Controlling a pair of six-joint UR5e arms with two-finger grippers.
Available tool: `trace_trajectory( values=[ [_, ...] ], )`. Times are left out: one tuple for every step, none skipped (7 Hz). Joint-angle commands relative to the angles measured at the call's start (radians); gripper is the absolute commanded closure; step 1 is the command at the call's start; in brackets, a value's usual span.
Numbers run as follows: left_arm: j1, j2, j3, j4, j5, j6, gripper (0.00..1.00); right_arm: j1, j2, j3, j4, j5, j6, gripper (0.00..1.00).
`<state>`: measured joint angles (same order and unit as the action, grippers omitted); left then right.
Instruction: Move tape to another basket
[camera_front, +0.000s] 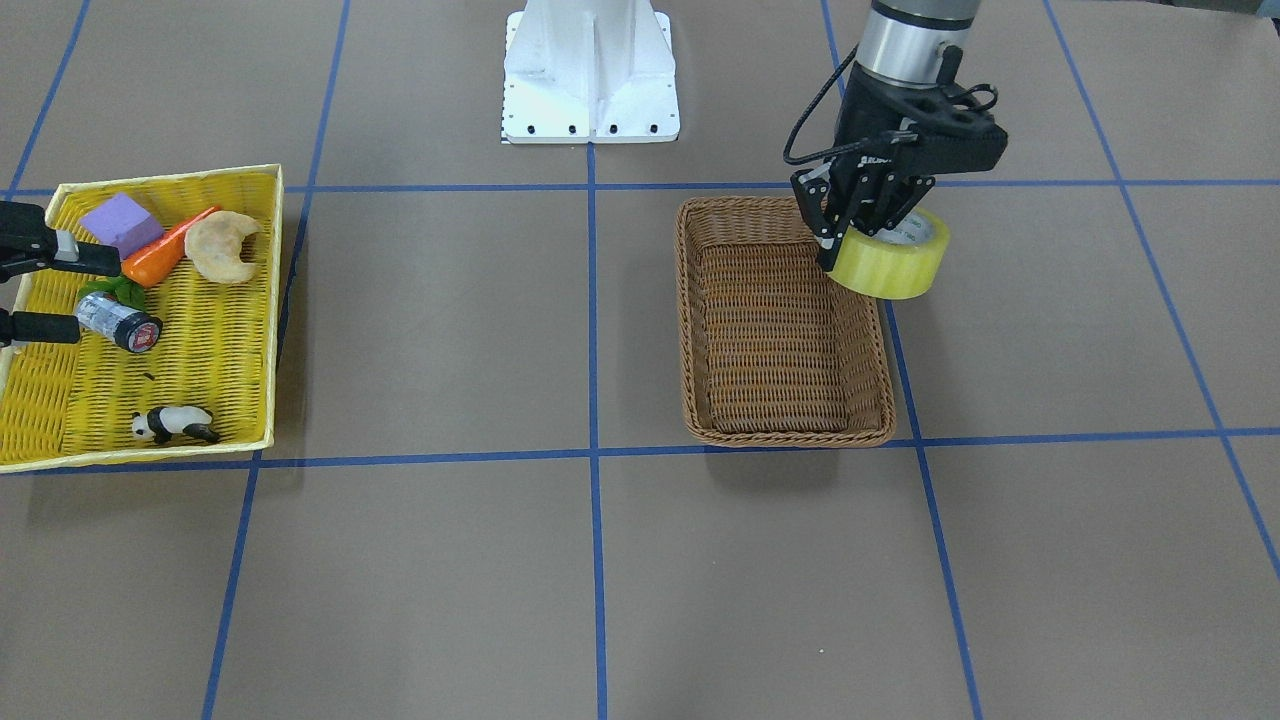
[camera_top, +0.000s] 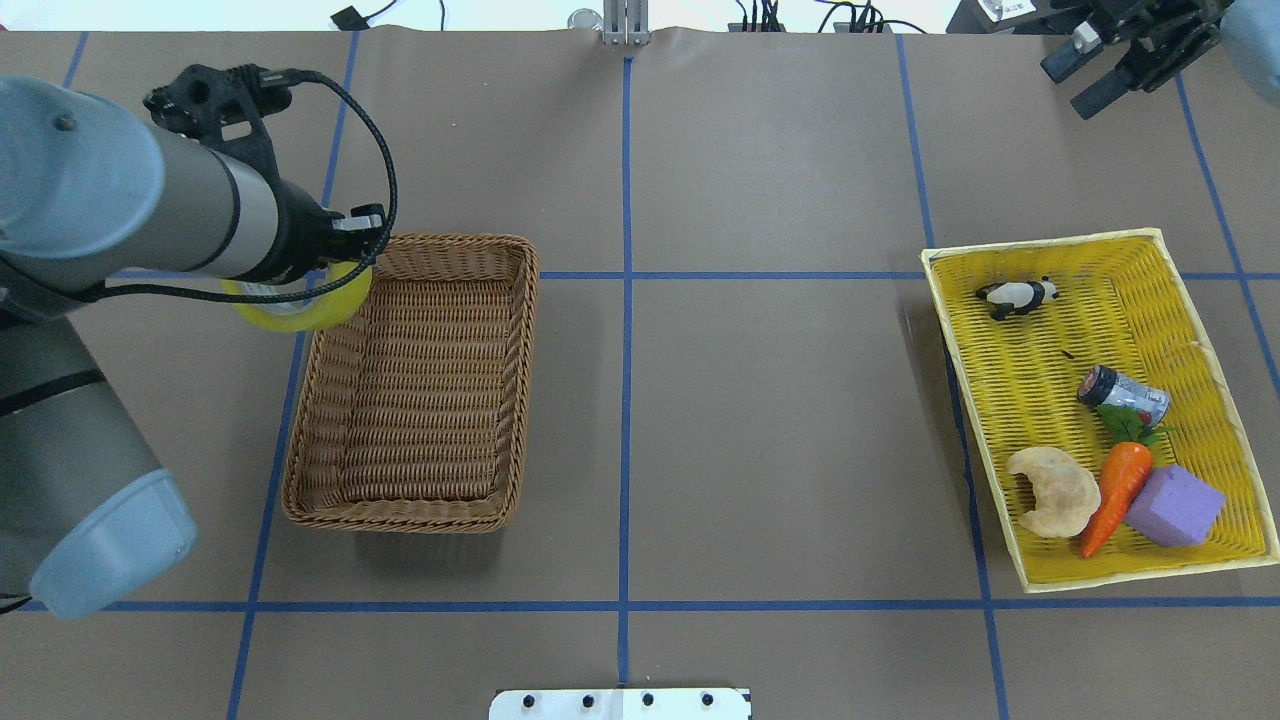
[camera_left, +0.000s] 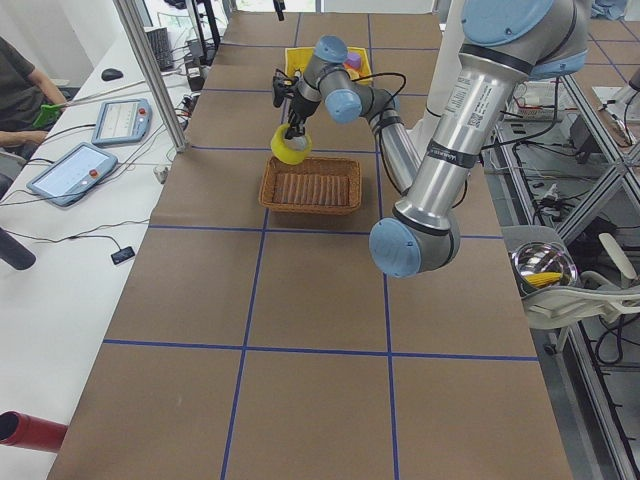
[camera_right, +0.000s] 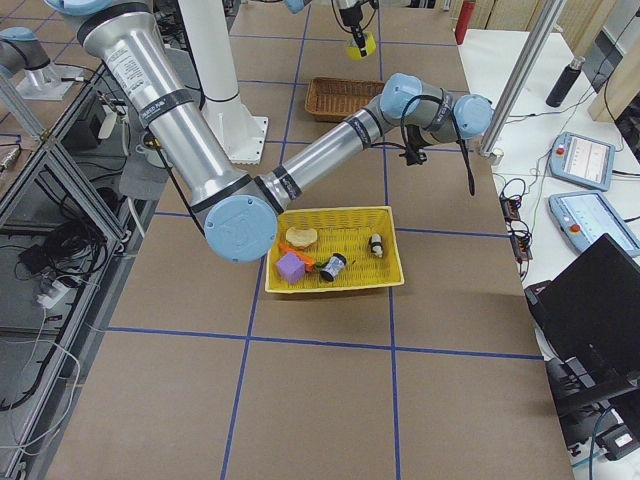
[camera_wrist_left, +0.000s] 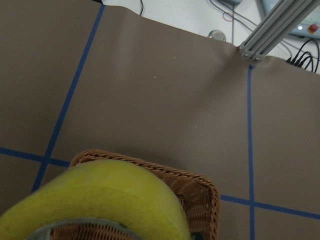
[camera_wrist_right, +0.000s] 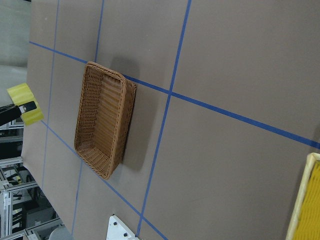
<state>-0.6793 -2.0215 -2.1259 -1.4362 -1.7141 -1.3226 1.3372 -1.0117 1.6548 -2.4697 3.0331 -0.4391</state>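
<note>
My left gripper (camera_front: 872, 228) is shut on the tape (camera_front: 890, 265), a wide yellow roll with a white core, and holds it in the air. The tape (camera_top: 295, 302) hangs over the far left corner of the brown wicker basket (camera_top: 410, 385), partly outside the rim. The left wrist view shows the tape (camera_wrist_left: 100, 197) close up with the basket's corner (camera_wrist_left: 200, 187) under it. The basket (camera_front: 785, 325) has nothing in it. My right gripper (camera_front: 95, 297) is open and empty, raised over the far side of the table beyond the yellow tray (camera_top: 1010, 420).
The yellow tray (camera_front: 240, 330) holds a silver can (camera_top: 1124, 392), a toy panda (camera_top: 1017, 296), a carrot (camera_top: 1115, 485), a purple block (camera_top: 1175, 505) and a croissant (camera_top: 1052, 490). The white robot base (camera_front: 590, 75) stands at the table's near edge.
</note>
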Motion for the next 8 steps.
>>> trace_trajectory(
  values=[
    [0.099, -0.045, 0.020, 0.134, 0.028, -0.001, 1.00, 0.002, 0.012, 0.003, 0.002, -0.124, 0.080, 0.01],
    [0.101, -0.063, 0.073, 0.116, 0.018, -0.010, 1.00, 0.000, 0.012, 0.009, 0.046, -0.205, 0.138, 0.01],
    [0.101, -0.094, 0.162, 0.082, -0.017, -0.004, 1.00, 0.000, -0.002, 0.010, 0.190, -0.317, 0.264, 0.01],
    [0.101, -0.100, 0.229, 0.006, -0.075, -0.003, 1.00, -0.013, -0.049, 0.008, 0.375, -0.362, 0.419, 0.01],
    [0.103, -0.109, 0.307, -0.039, -0.081, -0.001, 1.00, -0.036, -0.100, -0.001, 0.525, -0.370, 0.501, 0.01],
    [0.104, -0.137, 0.393, -0.083, -0.108, 0.000, 1.00, -0.044, -0.106, 0.002, 0.573, -0.422, 0.545, 0.01],
    [0.104, -0.144, 0.429, -0.090, -0.136, 0.041, 1.00, -0.047, -0.107, 0.003, 0.577, -0.450, 0.545, 0.00],
    [0.103, -0.152, 0.466, -0.119, -0.163, 0.049, 1.00, -0.053, -0.107, 0.003, 0.583, -0.491, 0.545, 0.00]
  ],
)
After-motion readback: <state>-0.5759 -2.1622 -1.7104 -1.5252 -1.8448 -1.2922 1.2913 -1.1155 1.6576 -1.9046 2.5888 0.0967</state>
